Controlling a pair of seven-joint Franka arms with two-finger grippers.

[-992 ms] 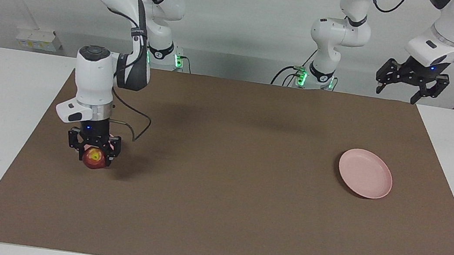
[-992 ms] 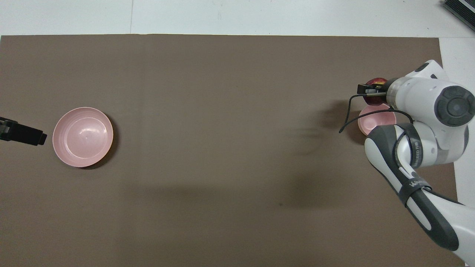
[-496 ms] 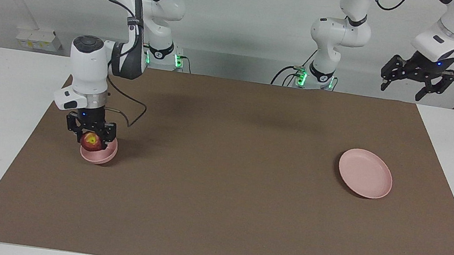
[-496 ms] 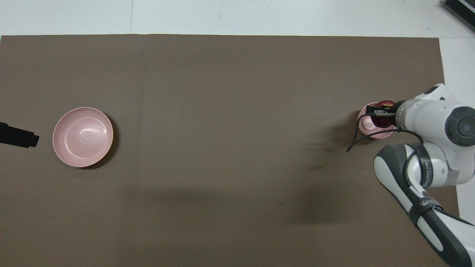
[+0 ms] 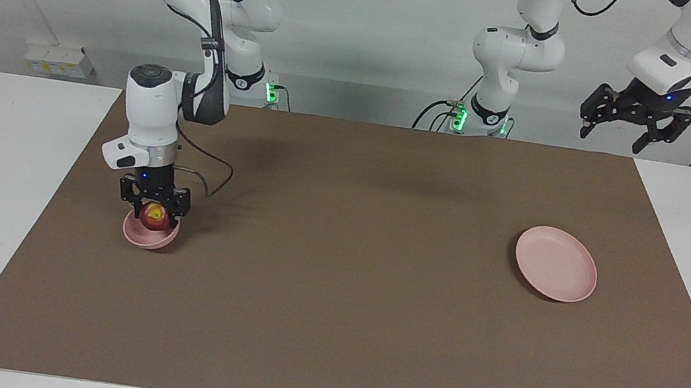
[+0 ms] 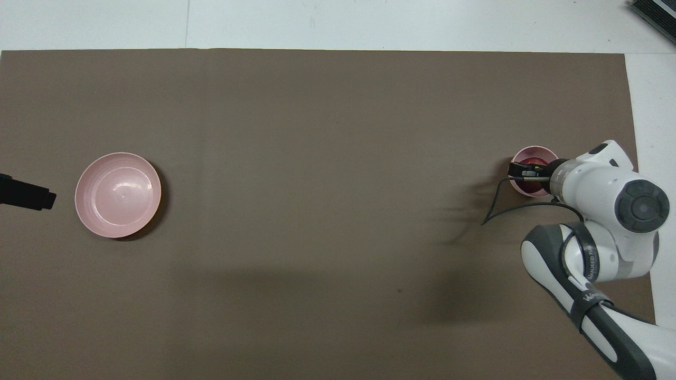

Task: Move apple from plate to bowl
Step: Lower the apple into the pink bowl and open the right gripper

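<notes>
Right gripper [image 5: 153, 213] low over the bowl [image 5: 147, 237], fingers either side of the apple [image 5: 154, 217] in the bowl, grip unclear, plate [image 5: 555, 263] well apart, left gripper [image 5: 633, 118] spread, raised past the bench corner

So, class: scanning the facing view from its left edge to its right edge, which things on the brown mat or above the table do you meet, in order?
bowl with the apple in it, under the right gripper → plate → left gripper, raised at the left arm's end of the table.
</notes>
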